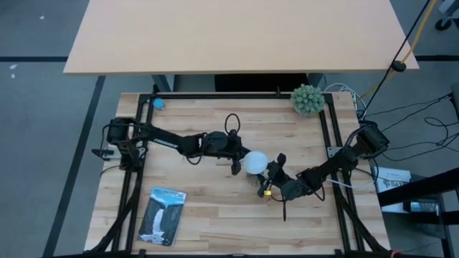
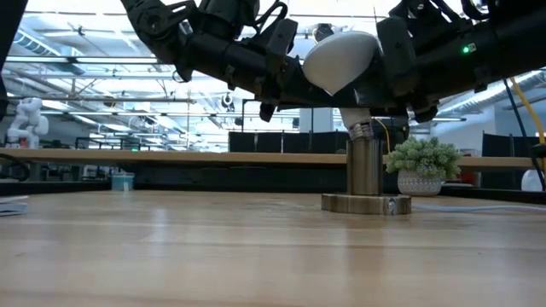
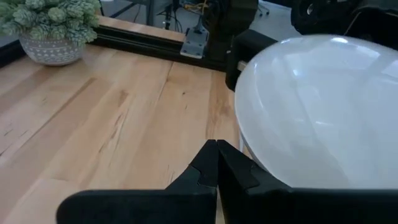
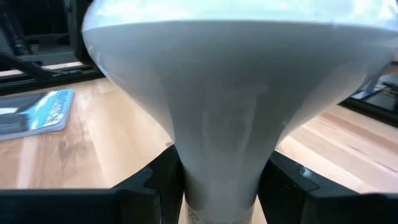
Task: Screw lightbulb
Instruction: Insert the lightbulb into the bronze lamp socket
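The lightbulb (image 2: 341, 58), with a white frosted globe, leans toward my left arm. Its narrow neck runs down to the mouth of a metal socket (image 2: 366, 166) on a round flat base (image 2: 367, 204). My right gripper (image 4: 221, 193) is shut on the neck, just above the socket. My left gripper (image 3: 217, 149) is shut and empty, right beside the globe (image 3: 317, 106) on its left side. In the high view the globe (image 1: 255, 161) sits between my left gripper (image 1: 237, 165) and my right gripper (image 1: 270, 179). My left gripper's shut fingertips (image 3: 208, 158) stand right at the globe's side; I cannot tell whether they touch it. My right gripper pinches the bulb's neck (image 4: 219, 155) between its two fingers (image 4: 155, 186), which lie across it, coming about level from the table's right near side. The bulb is tilted, its lower end at the socket's mouth (image 2: 364, 130).
A small potted plant (image 1: 307, 99) stands at the far right corner. A blue-and-white package (image 1: 163, 215) lies near the left front. A small teal thing (image 1: 158, 103) sits at the far left. Black frame rails (image 1: 326, 129) border the table.
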